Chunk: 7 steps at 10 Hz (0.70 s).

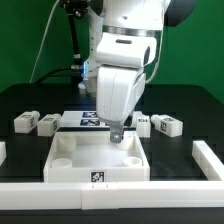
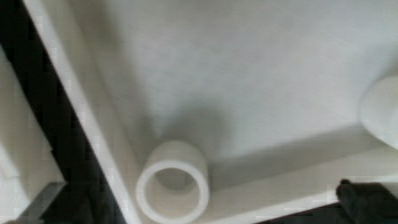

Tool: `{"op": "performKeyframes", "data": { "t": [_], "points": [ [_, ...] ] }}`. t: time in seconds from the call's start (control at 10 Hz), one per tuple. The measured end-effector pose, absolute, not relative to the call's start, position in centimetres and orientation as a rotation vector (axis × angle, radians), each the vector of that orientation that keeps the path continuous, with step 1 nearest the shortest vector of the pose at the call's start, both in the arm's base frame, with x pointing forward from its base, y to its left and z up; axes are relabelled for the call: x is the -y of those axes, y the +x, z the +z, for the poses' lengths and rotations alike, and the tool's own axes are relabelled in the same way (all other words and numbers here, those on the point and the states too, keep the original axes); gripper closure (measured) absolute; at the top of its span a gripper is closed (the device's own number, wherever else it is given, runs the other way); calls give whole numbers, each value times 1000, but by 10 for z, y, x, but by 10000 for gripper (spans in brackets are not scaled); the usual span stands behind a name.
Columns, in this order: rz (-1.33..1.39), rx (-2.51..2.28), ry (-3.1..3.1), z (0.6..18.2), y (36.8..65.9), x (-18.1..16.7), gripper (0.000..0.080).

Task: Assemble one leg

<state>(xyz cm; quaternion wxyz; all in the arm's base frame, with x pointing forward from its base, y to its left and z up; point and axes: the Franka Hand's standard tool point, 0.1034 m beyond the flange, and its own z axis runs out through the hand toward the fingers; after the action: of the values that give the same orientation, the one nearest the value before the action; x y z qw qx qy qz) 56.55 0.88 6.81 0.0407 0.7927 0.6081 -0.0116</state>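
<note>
The large white square panel point(image 1: 95, 160) lies in the middle of the table, with round sockets in its corners. My gripper point(image 1: 116, 133) hangs just above the panel's far edge, toward the exterior view's right. In the wrist view the gripper point(image 2: 205, 207) is open and empty, its dark fingertips point(image 2: 363, 202) wide apart over the panel floor, with one round socket point(image 2: 173, 180) between them. Several small white tagged legs lie on the table: two at the left point(image 1: 25, 122) point(image 1: 47, 123) and two at the right point(image 1: 143, 122) point(image 1: 166, 125). None is held.
The marker board point(image 1: 88, 119) lies behind the panel, partly hidden by the arm. A white rail point(image 1: 110, 192) runs along the front and another point(image 1: 207, 158) along the right. A second socket point(image 2: 379, 115) shows at the wrist view's edge.
</note>
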Motion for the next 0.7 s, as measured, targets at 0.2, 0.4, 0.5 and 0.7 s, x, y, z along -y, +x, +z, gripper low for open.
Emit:
{"op": "performKeyframes", "data": {
  "t": [0.2,0.4,0.5,0.7],
  "points": [
    [-34,-1862,2428,67,565,-8,150],
    [-28,-1891,2403,66,565,-7,150],
    [15,-1992,2304,61,559,0,150],
    [30,-2146,2165,53,524,10,150]
  ]
}}
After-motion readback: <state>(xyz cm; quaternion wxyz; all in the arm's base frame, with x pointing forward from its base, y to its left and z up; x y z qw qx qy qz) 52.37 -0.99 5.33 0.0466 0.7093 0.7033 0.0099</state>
